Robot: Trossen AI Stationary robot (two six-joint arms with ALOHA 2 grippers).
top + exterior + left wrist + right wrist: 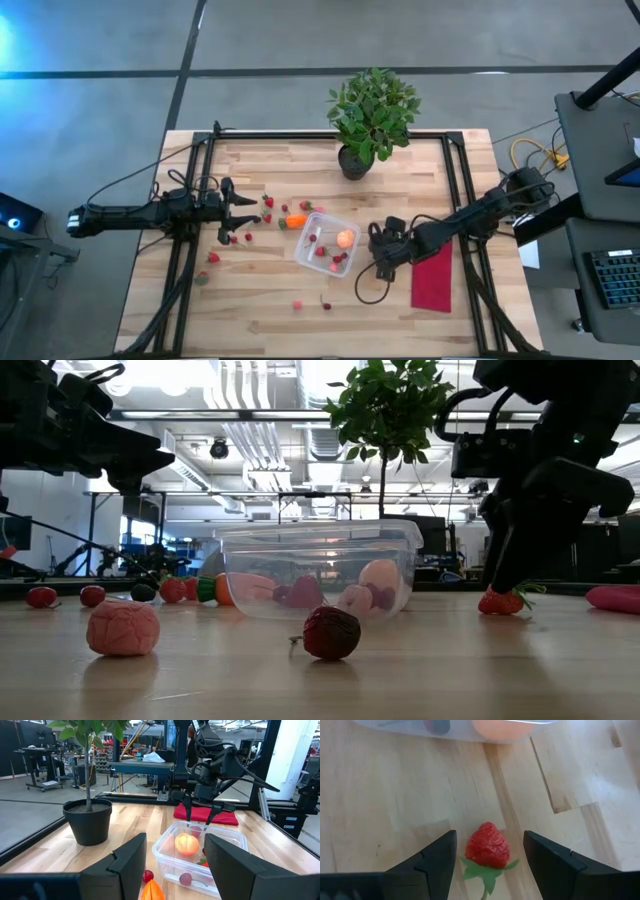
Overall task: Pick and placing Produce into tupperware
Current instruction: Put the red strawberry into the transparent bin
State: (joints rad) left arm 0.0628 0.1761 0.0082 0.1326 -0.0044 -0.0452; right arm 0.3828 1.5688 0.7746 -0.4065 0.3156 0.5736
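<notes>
The clear tupperware [328, 246] sits mid-table and holds the round orange-pink fruit [346, 238] and a few red pieces. My right gripper [490, 842] is open and low over the table just right of the container. Its fingers stand on either side of a red strawberry [488, 846] with a green stem that lies on the wood, with gaps on both sides. My left gripper [238, 214] is open above the table to the container's left. The orange-red piece with a green top [295, 221] lies between it and the tupperware. More small red pieces [214, 258] are scattered on the wood.
A potted leafy plant [366, 125] stands near the far edge behind the container. A flat magenta cloth [433, 282] lies under my right arm. Loose pieces lie toward the near edge: a pink lump [123, 628] and a dark red berry [331, 632]. A black frame [190, 200] borders the table.
</notes>
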